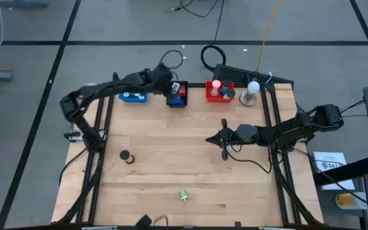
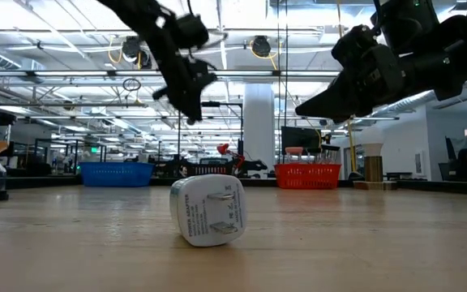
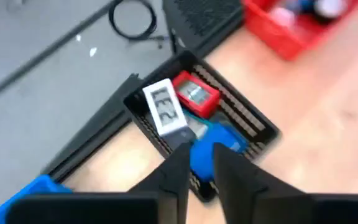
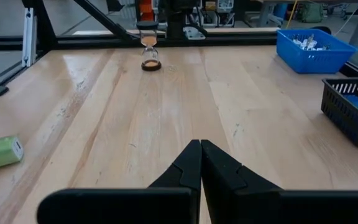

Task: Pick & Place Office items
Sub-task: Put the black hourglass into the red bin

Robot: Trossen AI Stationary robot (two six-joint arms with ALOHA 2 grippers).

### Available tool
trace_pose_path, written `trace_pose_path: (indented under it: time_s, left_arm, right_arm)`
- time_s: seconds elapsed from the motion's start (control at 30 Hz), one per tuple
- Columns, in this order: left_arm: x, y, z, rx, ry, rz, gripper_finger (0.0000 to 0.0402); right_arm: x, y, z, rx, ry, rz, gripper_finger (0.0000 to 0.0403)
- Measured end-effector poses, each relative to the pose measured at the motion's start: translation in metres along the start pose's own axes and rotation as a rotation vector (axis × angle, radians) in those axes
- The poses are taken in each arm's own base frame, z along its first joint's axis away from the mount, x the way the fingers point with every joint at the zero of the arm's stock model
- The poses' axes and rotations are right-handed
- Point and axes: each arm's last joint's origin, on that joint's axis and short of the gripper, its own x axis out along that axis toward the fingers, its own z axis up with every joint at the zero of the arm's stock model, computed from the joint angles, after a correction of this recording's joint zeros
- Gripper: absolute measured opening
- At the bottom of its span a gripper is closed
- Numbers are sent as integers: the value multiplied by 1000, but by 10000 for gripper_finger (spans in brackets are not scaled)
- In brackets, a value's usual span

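Observation:
My left gripper (image 1: 174,88) (image 3: 201,152) hovers over the black tray (image 1: 177,101) (image 3: 260,124) at the table's far edge, fingers pointing down, open by a narrow gap with nothing between them. In the tray lie a white rectangle with a display (image 3: 165,106), a red rectangle (image 3: 196,93) and a blue item (image 3: 219,140). My right gripper (image 1: 208,138) (image 4: 201,144) is shut and empty, held above the table's middle and pointing toward its left edge. A green-and-white plug adapter lies on its side near the near edge.
A blue tray (image 1: 133,96) (image 4: 312,46) and a red tray (image 1: 220,91) with cylinders flank the black one. The white ball-topped stand (image 1: 253,89) is right of the red tray. An hourglass (image 1: 127,156) (image 4: 149,53) stands toward the left. The plug adapter (image 2: 209,211) sits near the low camera.

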Motion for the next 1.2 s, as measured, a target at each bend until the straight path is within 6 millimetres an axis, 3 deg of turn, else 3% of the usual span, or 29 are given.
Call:
trace_pose_path:
  time_s: [0.13, 0.23, 0.37, 0.5, 0.77, 0.97, 1.1, 1.2]
  left_arm:
    - [-35, -23, -18, 89, -123, -51, 20]
    - [-51, -37, -42, 134, -261, -130, 7]
    - [-58, -49, -78, 174, -438, -228, 15]
    - [-51, -56, -109, 194, -505, -306, 9]
    - [-53, -74, -133, 253, -458, -483, 3]
    - [-80, -98, -147, 378, -524, -577, 2]
    - [-95, -111, -152, 359, -568, -658, 6]
    - [-98, -116, -158, 382, -599, -608, 6]
  right_arm:
    - [-2, 0, -2, 0, -7, -4, 0]
    - [-2, 0, -2, 1, -17, -4, 0]
    - [-2, 0, 0, 12, -38, -2, 0]
    - [-2, 0, 0, 82, -35, -1, 0]
    - [-2, 0, 1, 54, -51, 0, 0]
    - [-3, 0, 6, 50, -97, 3, 0]
    - [2, 0, 5, 34, -135, 3, 0]
    - [8, 0, 0, 28, -172, 3, 0]
